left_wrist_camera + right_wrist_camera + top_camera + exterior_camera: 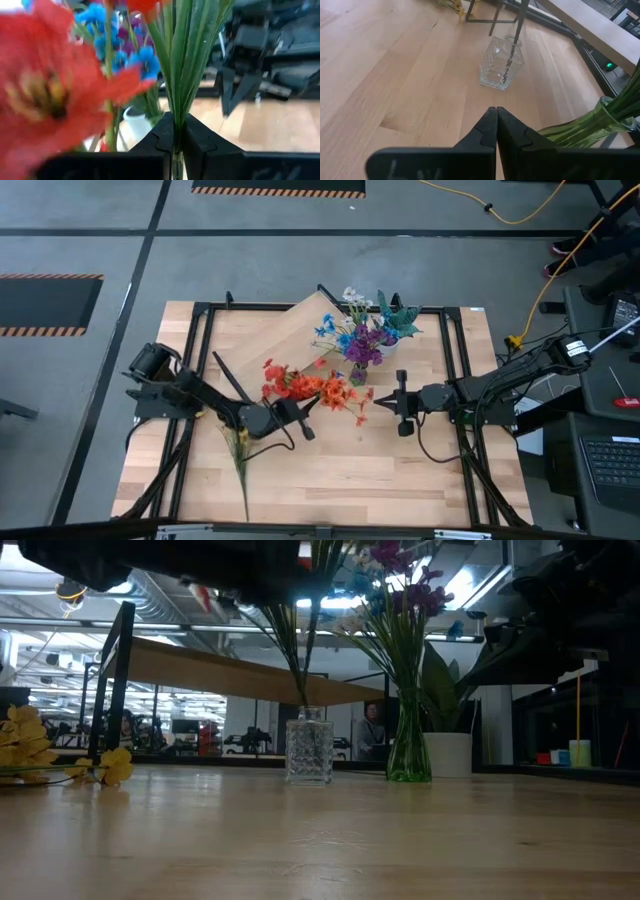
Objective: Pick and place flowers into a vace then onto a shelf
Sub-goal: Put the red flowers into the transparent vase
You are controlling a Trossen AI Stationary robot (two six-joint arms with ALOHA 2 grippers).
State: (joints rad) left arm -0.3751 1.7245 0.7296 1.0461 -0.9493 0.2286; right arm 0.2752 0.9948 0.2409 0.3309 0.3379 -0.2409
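My left gripper (303,418) is shut on a spray of orange-red flowers (312,388), whose red bloom (45,95) fills the left wrist view. Their stems (300,670) run down into a clear glass vase (308,750) standing on the table. My right gripper (496,114) is shut on nothing and points at that vase (501,62) from the table's right side. A yellow spray (240,445) lies flat on the table by the left arm. The shelf (250,672) stands behind on black legs. My left gripper pinches the bundle of thin green stems (176,107) between its two fingers (159,137), below the blooms. The fingers come in about level from the table's left and lie across the stems. The stems stand nearly upright, and their lower ends sit inside the clear vase (510,55).
A green glass vase (408,755) with purple and blue flowers (360,340) and a white-potted green plant (447,753) stand at the far middle. The shelf plank (300,330) lies slanted across the far left. Bare tabletop (380,480) lies toward the near edge.
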